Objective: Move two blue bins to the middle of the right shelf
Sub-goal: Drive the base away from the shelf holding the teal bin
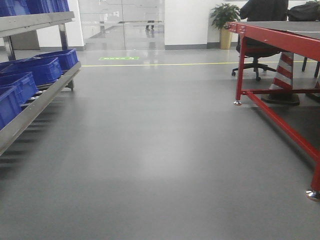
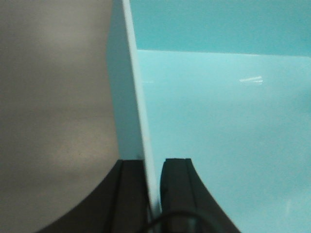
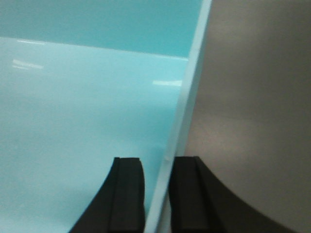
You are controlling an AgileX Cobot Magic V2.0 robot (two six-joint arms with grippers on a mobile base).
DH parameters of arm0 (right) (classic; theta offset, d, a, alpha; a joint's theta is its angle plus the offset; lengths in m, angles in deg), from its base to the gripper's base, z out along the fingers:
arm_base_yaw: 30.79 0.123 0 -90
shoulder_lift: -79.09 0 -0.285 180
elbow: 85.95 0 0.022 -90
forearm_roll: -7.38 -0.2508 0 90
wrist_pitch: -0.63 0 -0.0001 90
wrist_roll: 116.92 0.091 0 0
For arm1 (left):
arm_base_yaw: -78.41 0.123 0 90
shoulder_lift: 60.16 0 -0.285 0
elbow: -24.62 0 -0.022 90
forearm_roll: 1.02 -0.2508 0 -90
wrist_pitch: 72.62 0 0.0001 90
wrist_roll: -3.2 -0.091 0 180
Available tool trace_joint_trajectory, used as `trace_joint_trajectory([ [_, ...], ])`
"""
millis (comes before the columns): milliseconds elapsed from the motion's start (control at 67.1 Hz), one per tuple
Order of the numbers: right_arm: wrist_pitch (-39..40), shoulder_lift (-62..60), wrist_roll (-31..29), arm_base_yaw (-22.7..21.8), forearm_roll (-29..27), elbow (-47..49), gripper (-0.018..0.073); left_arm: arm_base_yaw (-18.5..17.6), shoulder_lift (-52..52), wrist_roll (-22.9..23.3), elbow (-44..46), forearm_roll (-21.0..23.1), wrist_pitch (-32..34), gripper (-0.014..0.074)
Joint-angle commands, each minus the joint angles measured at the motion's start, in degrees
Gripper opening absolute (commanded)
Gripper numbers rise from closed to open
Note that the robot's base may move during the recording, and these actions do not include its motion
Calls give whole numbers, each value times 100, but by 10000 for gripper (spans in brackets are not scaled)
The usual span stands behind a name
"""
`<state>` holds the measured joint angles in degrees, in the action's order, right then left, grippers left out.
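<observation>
In the left wrist view my left gripper [image 2: 151, 162] is shut on the thin left wall of a blue bin [image 2: 218, 121], which looks pale cyan here. One finger is outside the wall and one inside. In the right wrist view my right gripper [image 3: 158, 160] is shut on the same kind of wall on the right side of a blue bin [image 3: 87, 107]. Grey floor shows beyond both walls. Neither gripper nor the held bin appears in the front view. More blue bins [image 1: 42, 70] sit on a rack at the left. The right shelf is out of view.
A metal rack [image 1: 35, 107] lines the left side. A red-framed table [image 1: 280, 37] stands at the right, with a striped cone [image 1: 282, 75] and an office chair [image 1: 256, 60] beneath it. Grey floor [image 1: 150, 150] stretches ahead to glass doors and a potted plant [image 1: 225, 22].
</observation>
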<state>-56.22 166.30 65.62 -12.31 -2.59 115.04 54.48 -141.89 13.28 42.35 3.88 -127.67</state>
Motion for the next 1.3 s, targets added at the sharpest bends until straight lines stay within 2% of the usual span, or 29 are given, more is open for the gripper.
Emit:
trace_joint_trajectory([
  [0,199,-32,3,-57,326,44,-151,-1,97,-60,70,-59,210,-111],
  [1282,199,-22,3,-57,326,44,-151,-1,97,-60,70,-59,210,-111],
])
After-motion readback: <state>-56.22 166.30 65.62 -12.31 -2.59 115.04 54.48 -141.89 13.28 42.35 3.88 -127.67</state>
